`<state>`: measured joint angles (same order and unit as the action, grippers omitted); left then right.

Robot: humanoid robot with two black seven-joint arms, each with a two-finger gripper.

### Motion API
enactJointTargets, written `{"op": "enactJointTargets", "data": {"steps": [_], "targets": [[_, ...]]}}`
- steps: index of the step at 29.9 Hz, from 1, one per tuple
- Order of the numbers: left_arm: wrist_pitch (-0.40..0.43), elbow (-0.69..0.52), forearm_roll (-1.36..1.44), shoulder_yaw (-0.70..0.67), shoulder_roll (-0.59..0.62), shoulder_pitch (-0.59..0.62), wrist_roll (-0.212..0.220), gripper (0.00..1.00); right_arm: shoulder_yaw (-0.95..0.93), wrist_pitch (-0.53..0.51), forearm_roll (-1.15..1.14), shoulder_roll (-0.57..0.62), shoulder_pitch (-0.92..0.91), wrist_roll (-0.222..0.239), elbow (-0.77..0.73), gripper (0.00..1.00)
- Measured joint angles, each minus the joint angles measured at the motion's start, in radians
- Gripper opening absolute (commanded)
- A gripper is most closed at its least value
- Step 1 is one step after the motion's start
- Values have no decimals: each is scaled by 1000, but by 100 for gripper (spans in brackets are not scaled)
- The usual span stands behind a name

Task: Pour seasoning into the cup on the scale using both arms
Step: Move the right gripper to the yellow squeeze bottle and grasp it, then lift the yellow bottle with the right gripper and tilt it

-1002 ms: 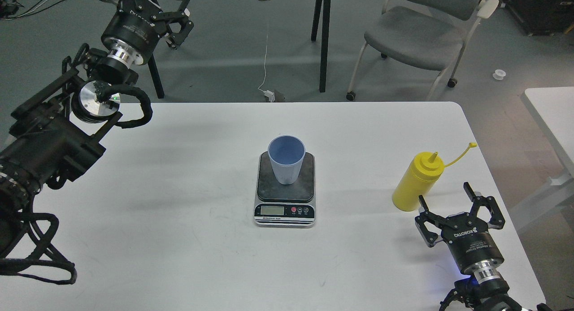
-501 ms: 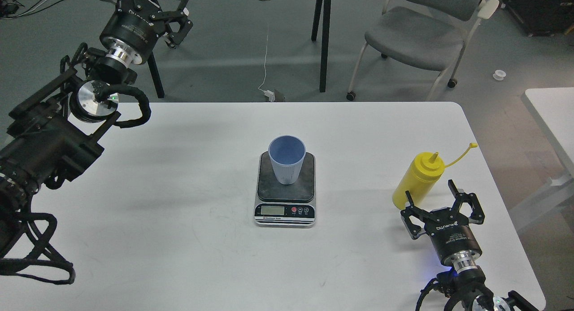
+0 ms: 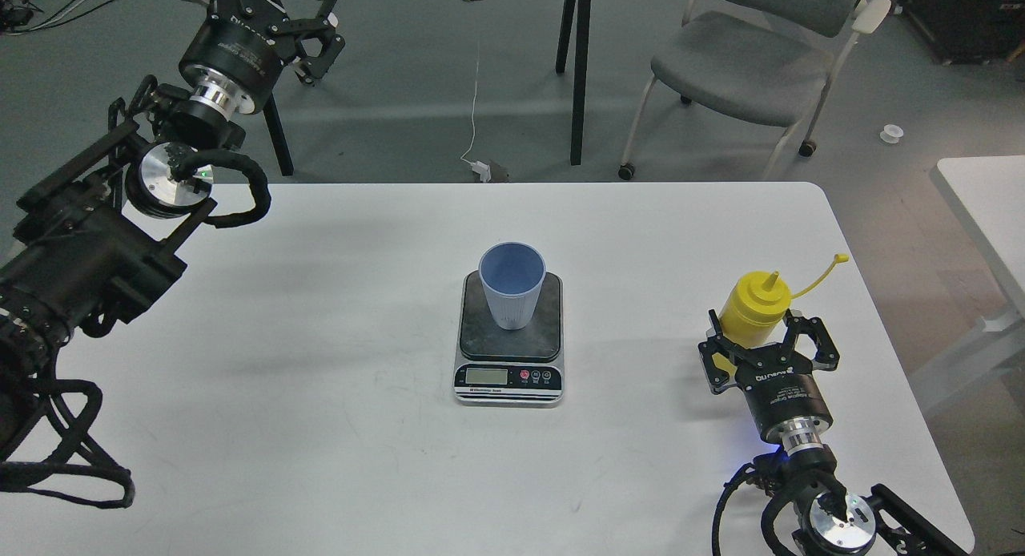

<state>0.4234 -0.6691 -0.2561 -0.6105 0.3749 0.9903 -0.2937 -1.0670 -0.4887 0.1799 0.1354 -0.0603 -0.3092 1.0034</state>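
Note:
The light-blue cup (image 3: 512, 285) stands upright on the dark platform of the scale (image 3: 509, 372) at the table's middle. The yellow seasoning bottle (image 3: 753, 307) stands upright at the right, its cap strap trailing right. My right gripper (image 3: 753, 325) is open, its fingers on either side of the bottle's lower body, which it hides. I cannot tell if the fingers touch it. My left gripper (image 3: 316, 35) is open and empty, raised beyond the table's far left corner.
The white table (image 3: 320, 428) carries only the scale and the bottle. The bottle is close to the table's right edge. A grey chair (image 3: 745, 59) and black table legs (image 3: 578, 67) stand behind. Another white table (image 3: 989, 203) is at the right.
My right gripper has moved forward and left from in front of the bottle until its open fingers straddle the bottle's base. The left arm, the cup and the scale have hardly moved.

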Motion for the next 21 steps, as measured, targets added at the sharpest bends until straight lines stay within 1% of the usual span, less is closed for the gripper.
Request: {"op": "enactJointTargets", "data": {"steps": [6,8,10,14,18,21], "targets": [[0,-1,-1,-1,24,1,-1,100,-10,0,-1,16,-4,-1,24,46],[0,-1,-1,-1,26,1,-1,100,-17,0,-2,52,-5,-1,44,46],[0,-1,-3,-3,28,1,-1,100,-19,0,-14,112,-11,-1,75,46],[2,-2,-4,-6,28,1,1,100,-21,6,-102,211,-64,-1,137,45],[10,-2,-5,-22,40,-11,3,100,-26,82,-207,294,-160,-1,179,45],[25,-2,-6,-45,54,-41,5,100,-20,154,-307,328,-253,0,191,44]]}}
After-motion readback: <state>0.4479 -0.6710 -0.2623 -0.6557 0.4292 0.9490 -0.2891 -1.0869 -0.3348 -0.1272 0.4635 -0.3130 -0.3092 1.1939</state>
